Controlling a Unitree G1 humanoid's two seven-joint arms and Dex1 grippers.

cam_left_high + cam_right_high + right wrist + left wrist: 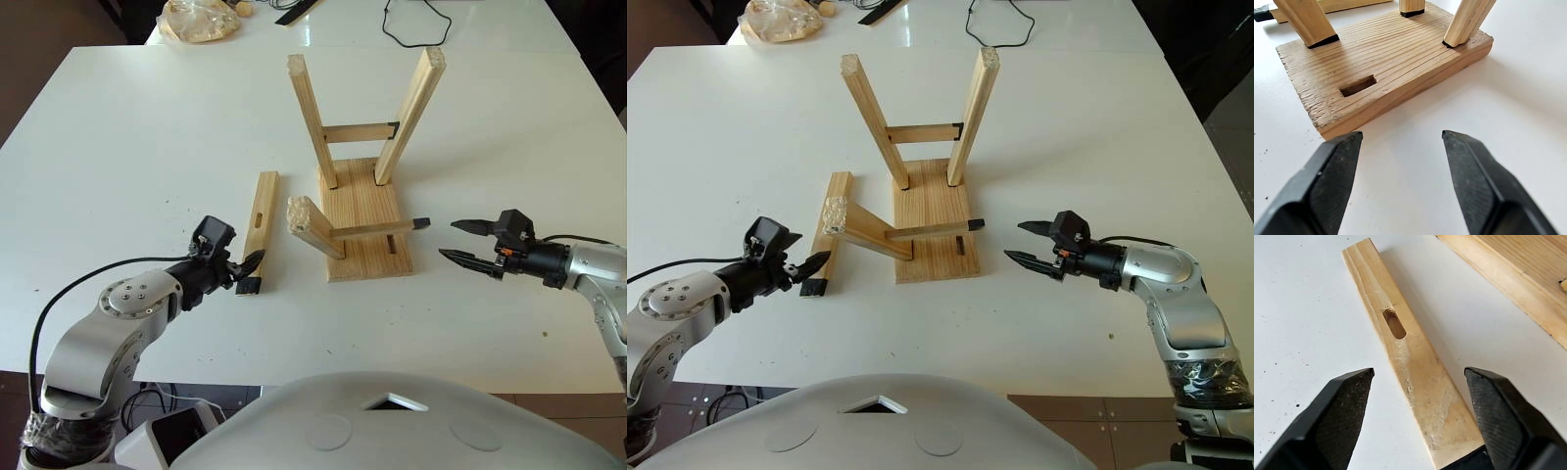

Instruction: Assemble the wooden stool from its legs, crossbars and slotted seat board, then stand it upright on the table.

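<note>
Straddling the loose leg [261, 220], end partly hidden, left hand [1419, 373] gapes; right hand [449, 239] likewise.

Seat board [367, 230] lies flat mid-worktop [127, 147]. 2 legs stand in its far end, far-left leg [312, 117] & far-right leg [411, 113], w/ a crossbar [358, 132] between them. 3rd leg [315, 227] stands at near-left corner, leaning left; 2nd crossbar [377, 229] runs from it rightward over the board. Loose leg [261, 220] lies just left of board, alongside, apart. Left jaws straddle its near end; right jaws right of board, apart. Bag [201, 20] & cable [411, 24] beyond far edge.
</note>
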